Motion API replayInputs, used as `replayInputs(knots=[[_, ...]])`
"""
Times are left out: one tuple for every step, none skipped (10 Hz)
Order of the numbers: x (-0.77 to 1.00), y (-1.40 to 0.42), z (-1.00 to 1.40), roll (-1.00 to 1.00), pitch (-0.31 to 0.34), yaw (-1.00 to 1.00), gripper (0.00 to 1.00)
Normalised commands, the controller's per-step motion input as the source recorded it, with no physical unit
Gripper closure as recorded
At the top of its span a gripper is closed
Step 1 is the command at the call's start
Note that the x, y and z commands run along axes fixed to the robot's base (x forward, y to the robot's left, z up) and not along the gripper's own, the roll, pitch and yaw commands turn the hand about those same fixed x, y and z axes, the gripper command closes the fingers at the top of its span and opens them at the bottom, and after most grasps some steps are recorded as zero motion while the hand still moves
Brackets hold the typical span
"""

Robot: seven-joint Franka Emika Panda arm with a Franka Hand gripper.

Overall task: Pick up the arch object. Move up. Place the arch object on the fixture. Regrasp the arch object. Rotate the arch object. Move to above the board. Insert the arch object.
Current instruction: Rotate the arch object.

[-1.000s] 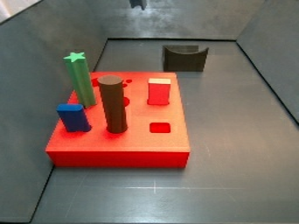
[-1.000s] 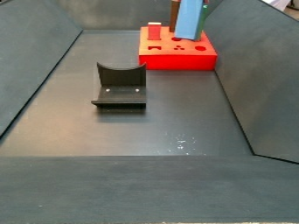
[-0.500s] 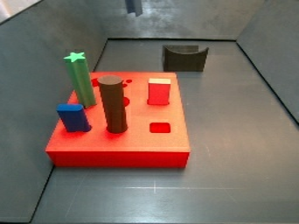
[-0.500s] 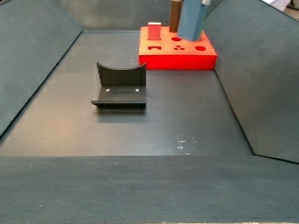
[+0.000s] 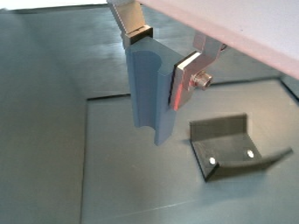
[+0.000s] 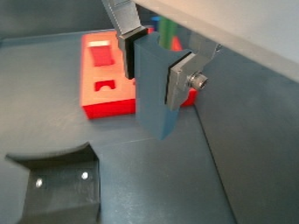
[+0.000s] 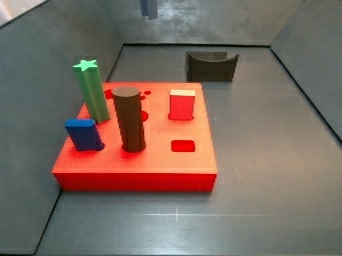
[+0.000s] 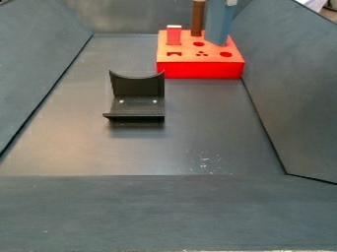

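My gripper (image 5: pixel 163 68) is high above the floor, clamped on the arch object (image 5: pixel 146 87), which hangs upright between the fingers (image 6: pixel 180 80). The fixture (image 8: pixel 134 95) sits apart from the board (image 7: pixel 138 148); height is probably well above both.

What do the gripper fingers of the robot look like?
In both wrist views the gripper has two flat silver metal fingers with dark pads on their inner faces. One finger carries a small round silver screw on its outer side. No cables or markings show.

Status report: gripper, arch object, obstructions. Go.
Gripper shut on arch object, high in the air. Arch object hangs upright, clear of fixture and board. Nothing in the way.
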Motion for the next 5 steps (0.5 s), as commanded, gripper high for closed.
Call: replayInputs(knots=[[0.0,0.01,0.0,-0.02,0.019,-1.0,1.0],[0.0,0.01,0.0,-0.03,0.02,-1.0,1.0],[0.0,0.01,0.0,-0.03,0.021,-1.0,1.0],[0.0,0.01,0.0,-0.03,0.022,-1.0,1.0],[0.0,0.01,0.0,-0.03,0.023,-1.0,1.0]])
